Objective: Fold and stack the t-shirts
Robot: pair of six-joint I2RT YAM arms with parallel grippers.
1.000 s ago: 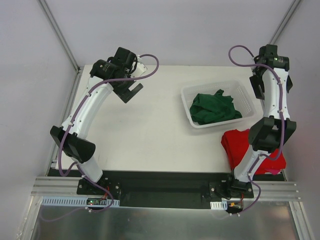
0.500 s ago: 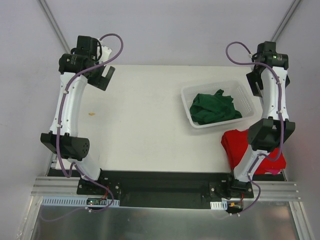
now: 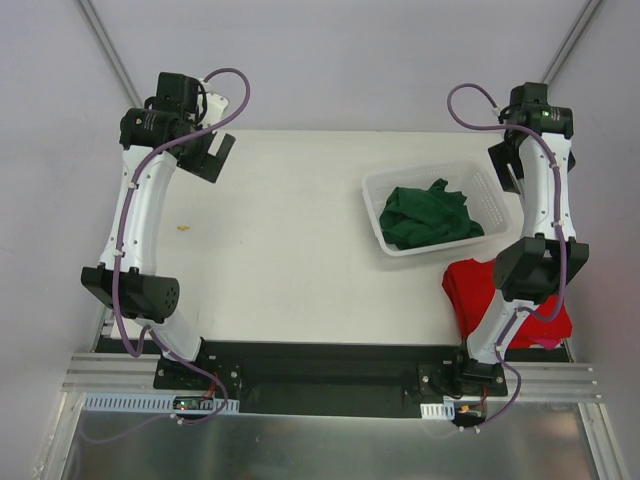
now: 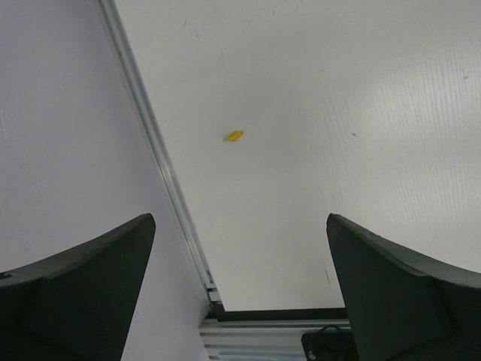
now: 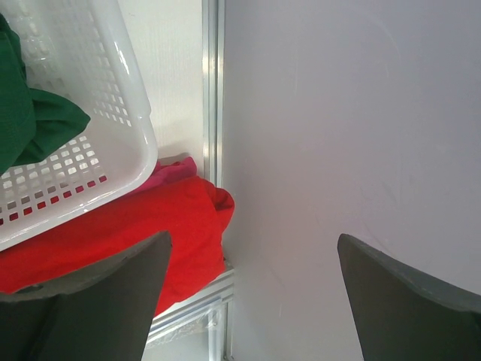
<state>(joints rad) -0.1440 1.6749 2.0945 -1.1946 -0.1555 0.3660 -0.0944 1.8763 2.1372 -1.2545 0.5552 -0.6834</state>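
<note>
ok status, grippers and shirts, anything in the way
Both open, empty: left gripper, right gripper. In basket, bunched: green t-shirt; red t-shirt beside it on table, over a pink cloth. Only a small yellow scrap far left.

Robot lab cell, white panel walls point(image 3: 350, 60), aluminium rail point(image 3: 100, 372)

green t-shirt point(image 3: 430, 215): matt cloth | red t-shirt point(image 5: 150, 222): matt cloth | basket point(image 5: 120, 113): glossy plastic
</note>
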